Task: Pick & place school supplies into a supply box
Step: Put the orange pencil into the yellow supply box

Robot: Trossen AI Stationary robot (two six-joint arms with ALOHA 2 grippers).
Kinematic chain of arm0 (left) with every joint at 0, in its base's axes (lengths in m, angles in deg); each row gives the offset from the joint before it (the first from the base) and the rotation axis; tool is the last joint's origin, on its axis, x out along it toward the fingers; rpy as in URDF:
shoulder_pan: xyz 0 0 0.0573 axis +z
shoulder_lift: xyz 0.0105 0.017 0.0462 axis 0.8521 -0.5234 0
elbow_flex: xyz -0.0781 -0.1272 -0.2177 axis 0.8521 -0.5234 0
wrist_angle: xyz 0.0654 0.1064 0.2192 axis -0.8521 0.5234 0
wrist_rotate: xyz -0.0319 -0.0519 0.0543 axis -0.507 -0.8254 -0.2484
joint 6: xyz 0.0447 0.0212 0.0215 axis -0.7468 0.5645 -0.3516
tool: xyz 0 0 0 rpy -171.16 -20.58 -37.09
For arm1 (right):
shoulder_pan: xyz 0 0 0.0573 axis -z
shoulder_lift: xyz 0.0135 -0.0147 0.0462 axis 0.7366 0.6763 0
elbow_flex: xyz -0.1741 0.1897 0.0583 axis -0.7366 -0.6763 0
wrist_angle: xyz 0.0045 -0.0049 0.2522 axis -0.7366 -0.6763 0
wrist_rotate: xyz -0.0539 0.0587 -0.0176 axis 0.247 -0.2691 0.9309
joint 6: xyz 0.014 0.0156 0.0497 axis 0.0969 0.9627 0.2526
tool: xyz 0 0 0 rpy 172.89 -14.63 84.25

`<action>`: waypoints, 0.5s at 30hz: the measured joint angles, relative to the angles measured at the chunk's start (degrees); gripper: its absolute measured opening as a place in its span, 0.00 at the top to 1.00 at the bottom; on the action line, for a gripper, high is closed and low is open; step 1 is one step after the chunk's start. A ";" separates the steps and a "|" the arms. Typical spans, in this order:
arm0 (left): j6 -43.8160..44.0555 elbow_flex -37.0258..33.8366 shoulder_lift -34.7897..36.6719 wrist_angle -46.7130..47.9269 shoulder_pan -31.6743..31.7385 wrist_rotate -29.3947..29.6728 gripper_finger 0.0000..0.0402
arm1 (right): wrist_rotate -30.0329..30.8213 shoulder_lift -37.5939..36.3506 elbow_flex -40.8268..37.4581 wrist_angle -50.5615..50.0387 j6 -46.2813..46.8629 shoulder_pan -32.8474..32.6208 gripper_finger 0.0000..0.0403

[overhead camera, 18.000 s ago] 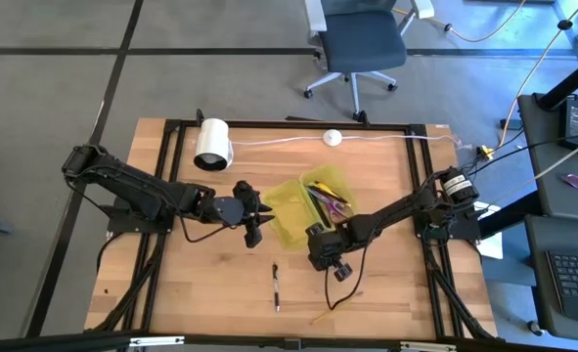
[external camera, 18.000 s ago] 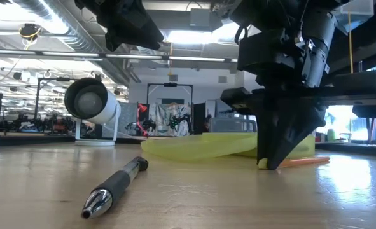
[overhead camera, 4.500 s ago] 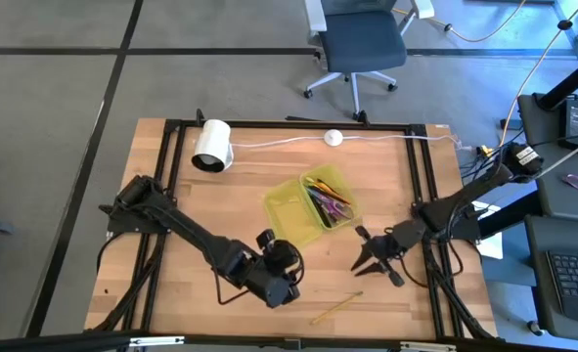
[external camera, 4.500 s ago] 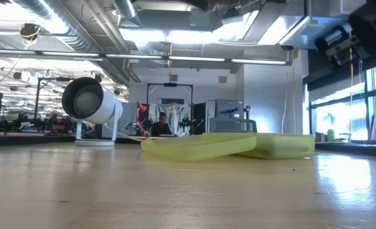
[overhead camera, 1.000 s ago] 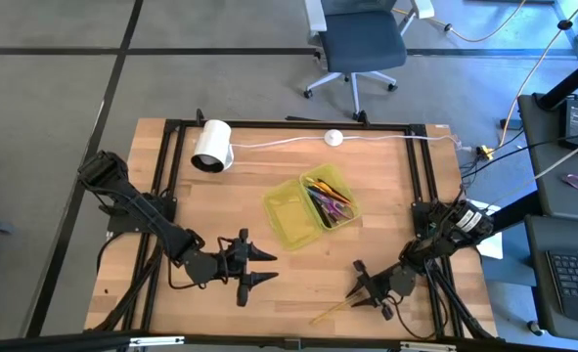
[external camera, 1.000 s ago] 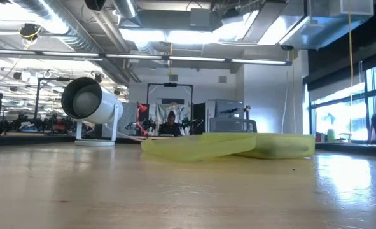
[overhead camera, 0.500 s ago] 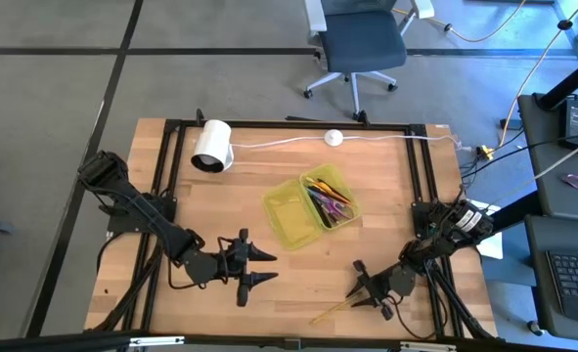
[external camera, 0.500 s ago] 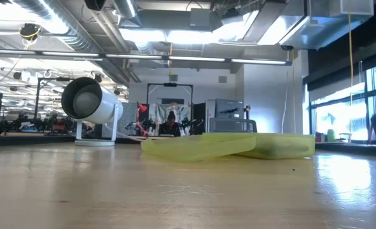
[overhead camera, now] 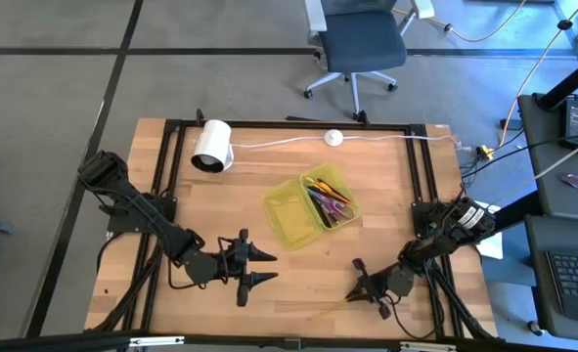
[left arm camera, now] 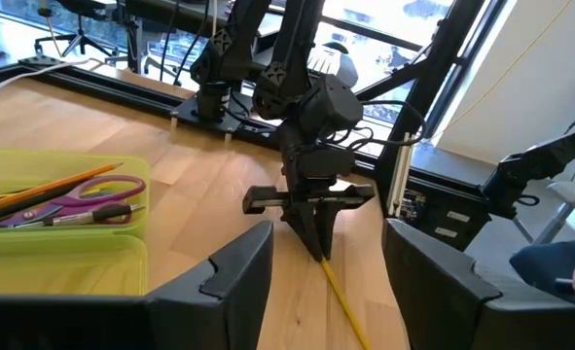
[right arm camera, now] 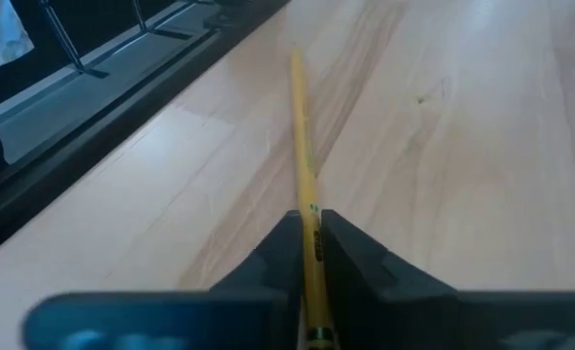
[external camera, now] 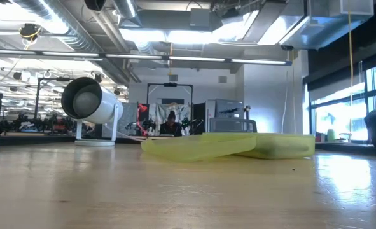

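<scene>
Right wrist view shows the right hand (right arm camera: 309,243) pinched onto a yellow pencil (right arm camera: 302,165) lying on the table (right arm camera: 443,146). Left hand (overhead camera: 256,266) hovers with fingers parted, holding nothing, near the supply box (overhead camera: 290,213).

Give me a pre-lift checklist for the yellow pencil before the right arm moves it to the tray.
1. Right end effector shut on the yellow pencil: ok.
2. Pencil lifted off the table: not ok, it lies along the wood.
3. Grip near the pencil's middle: not ok, it is held near one end.
4. Supply box has a free compartment: ok, the left one looks empty.
5. Left end effector away from the tray: ok, open, near the table's front.
6. Grip firmness: cannot tell.
</scene>
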 joint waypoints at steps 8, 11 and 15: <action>0.00 0.00 0.00 0.00 0.00 -0.02 0.53 | -0.34 0.32 -0.21 2.10 3.21 0.00 0.94; 0.00 0.00 0.00 -0.01 0.00 -0.60 0.53 | 0.21 0.39 -0.22 3.03 7.77 -0.02 0.93; 0.00 0.00 0.00 -0.01 0.00 -1.98 0.54 | 0.44 -0.17 -0.22 3.72 9.35 -0.07 0.92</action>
